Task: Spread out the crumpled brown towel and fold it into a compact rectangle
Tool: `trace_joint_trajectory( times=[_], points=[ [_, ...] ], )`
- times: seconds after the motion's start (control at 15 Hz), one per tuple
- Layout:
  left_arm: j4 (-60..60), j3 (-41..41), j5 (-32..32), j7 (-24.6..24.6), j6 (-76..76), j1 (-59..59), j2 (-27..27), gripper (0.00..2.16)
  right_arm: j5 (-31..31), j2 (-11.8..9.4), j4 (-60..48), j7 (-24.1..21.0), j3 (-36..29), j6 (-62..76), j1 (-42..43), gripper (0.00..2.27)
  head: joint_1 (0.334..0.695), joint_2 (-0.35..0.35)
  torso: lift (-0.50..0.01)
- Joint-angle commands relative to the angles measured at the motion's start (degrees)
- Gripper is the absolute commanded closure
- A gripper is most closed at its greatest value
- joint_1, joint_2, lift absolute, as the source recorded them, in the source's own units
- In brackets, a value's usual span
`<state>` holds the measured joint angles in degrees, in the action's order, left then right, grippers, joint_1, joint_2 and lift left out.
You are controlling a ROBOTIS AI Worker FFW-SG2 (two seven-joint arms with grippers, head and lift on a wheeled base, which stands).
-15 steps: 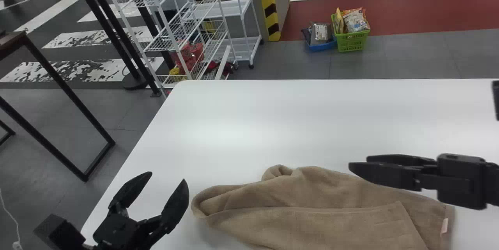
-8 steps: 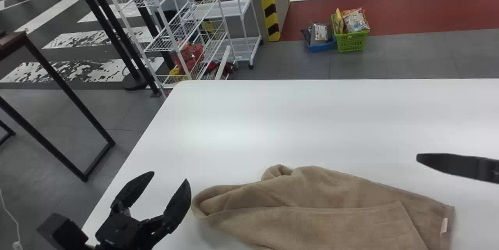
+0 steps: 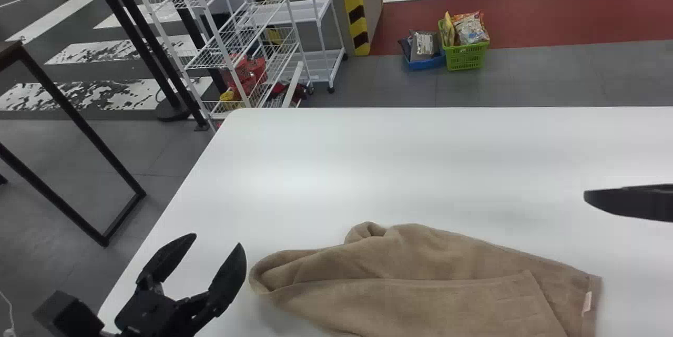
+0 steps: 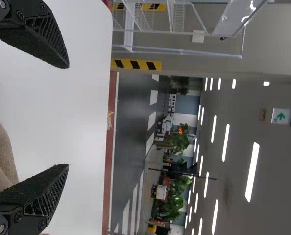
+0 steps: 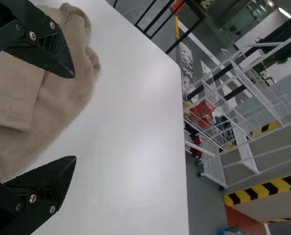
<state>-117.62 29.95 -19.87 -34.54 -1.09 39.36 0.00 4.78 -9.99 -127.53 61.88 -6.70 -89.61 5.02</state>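
My left pincer [image 3: 218, 241] gaped at the near left and my right pincer [image 3: 631, 203] at the right, each with two fingers wide apart, gripping nothing. One towel [image 3: 431, 284] lay near, just right of the left pincer, bunched at its left end, one tag [image 3: 587, 301] at its right. Past the one table [image 3: 420, 158], two baskets stood on the floor: one blue basket [image 3: 425, 63], one green basket [image 3: 465, 58] right of it.

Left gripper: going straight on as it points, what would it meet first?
Nothing obvious: the left gripper looks free over the white table, unless it slopes down into it; depth is unclear.
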Motion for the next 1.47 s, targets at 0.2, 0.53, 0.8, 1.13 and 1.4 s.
trace_joint_trajectory(
  times=[0.2, 0.53, 0.8, 1.13, 1.4],
  points=[
    [0.2, -0.1, 0.0, 0.0, 0.7, -0.7, -0.1, 0.09, 1.5, -1.4, -3.2, 0.9, -1.1, -0.5, -7.7, 0.28, 0.695, 0.307, -0.127],
    [1.1, -0.2, 0.0, -0.4, 0.9, -1.2, -0.1, 0.09, 6.3, -1.2, -1.7, 1.2, 3.6, -0.5, -7.7, 0.37, 0.695, 0.309, -0.127],
    [1.5, 0.0, -0.5, -0.7, 0.9, -1.4, -0.1, 0.09, 9.5, -0.5, 2.0, 0.8, 8.5, -0.5, -5.2, 0.38, 0.695, 0.323, -0.127],
    [2.3, 0.1, -1.0, -0.8, 0.9, -1.7, -0.1, 0.09, 13.9, 1.3, 6.9, 0.6, 14.8, -0.5, -2.6, 0.51, 0.695, 0.35, -0.127],
    [2.7, 0.2, -1.1, -0.8, 0.9, -1.7, -0.1, 0.09, 15.3, 1.9, 9.4, 0.6, 16.5, -0.5, -0.8, 0.51, 0.695, 0.35, -0.127]
  ],
)
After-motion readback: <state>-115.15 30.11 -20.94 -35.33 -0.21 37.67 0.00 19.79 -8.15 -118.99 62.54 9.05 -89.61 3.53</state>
